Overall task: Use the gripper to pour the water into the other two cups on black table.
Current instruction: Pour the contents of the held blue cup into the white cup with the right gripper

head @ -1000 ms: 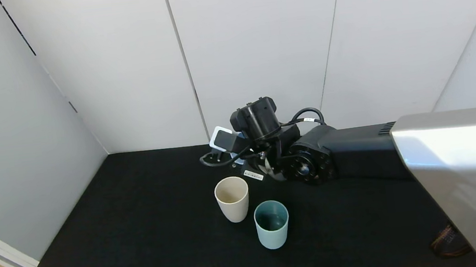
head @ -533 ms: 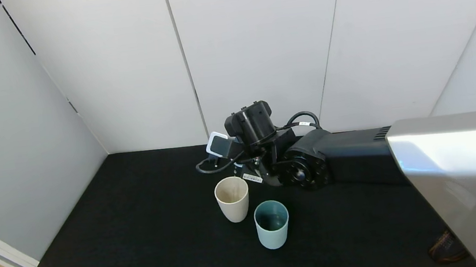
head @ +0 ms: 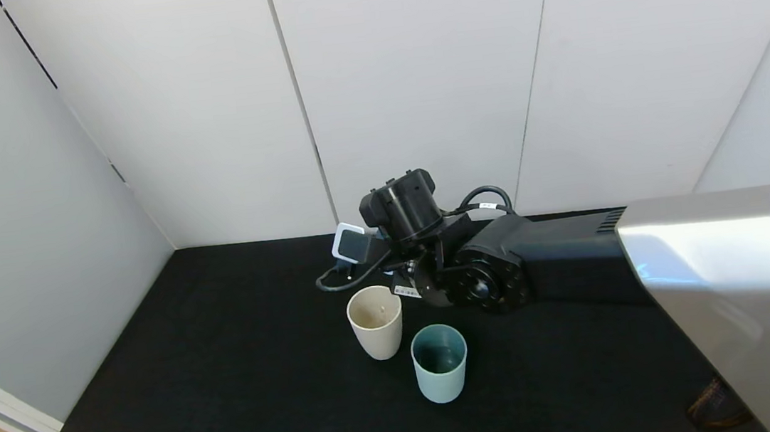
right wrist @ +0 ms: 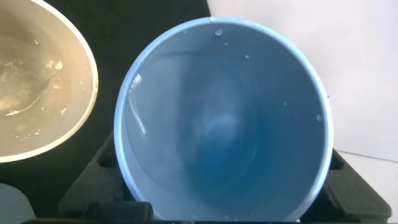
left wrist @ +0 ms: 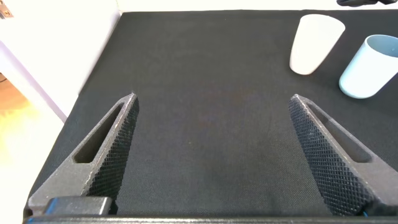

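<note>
The right gripper (head: 392, 280) reaches in over the tabletop (head: 231, 389) and hangs just behind the cream-beige cup (head: 375, 321), on the wall side of it. Its jaws are pressed against the sides of a periwinkle-blue cup (right wrist: 224, 121), whose wide mouth fills the right wrist view; droplets cling to the inner wall and rim, and how much water remains in it cannot be told. In the head view the blue cup is hidden behind the wrist and its white-grey camera block (head: 349, 242).

The cream-beige cup stands upright and holds a shallow pool of water (right wrist: 28, 87), seen with bubbles on its surface in the right wrist view. Just beside this cup, on its near right, the pale teal cup (head: 440, 362) stands upright; the two are close but whether they touch cannot be told.

Well away from the cream-beige cup, the left gripper (left wrist: 211, 155) hovers well above bare black cloth with its textured fingers (left wrist: 115, 146) spread wide, gripping nothing.
</note>
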`<act>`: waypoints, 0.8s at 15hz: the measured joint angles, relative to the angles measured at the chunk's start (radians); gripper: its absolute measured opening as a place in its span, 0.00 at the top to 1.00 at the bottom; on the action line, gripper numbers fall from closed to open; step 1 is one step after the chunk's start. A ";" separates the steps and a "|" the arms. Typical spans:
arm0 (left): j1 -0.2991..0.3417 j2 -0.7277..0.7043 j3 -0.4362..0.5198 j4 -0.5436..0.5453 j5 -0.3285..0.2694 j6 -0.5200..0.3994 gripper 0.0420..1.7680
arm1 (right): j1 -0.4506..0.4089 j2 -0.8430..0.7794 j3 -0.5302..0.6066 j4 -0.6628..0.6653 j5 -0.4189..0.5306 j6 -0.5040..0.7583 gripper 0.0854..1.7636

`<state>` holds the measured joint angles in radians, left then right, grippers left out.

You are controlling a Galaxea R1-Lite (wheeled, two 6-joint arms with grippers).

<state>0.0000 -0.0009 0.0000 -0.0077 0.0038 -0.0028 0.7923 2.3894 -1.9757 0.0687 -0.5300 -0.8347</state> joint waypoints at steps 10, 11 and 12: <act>0.000 0.000 0.000 0.000 0.000 0.000 0.03 | 0.003 0.004 0.000 -0.004 -0.068 -0.085 0.26; 0.000 0.000 0.000 0.000 0.000 0.000 0.03 | 0.004 0.004 0.000 -0.005 -0.069 -0.090 0.26; 0.000 0.000 0.000 0.000 0.000 0.000 0.03 | 0.005 0.004 0.000 -0.005 -0.069 -0.097 0.26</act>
<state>0.0000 -0.0009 0.0000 -0.0081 0.0038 -0.0028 0.7974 2.3934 -1.9757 0.0638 -0.5989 -0.9317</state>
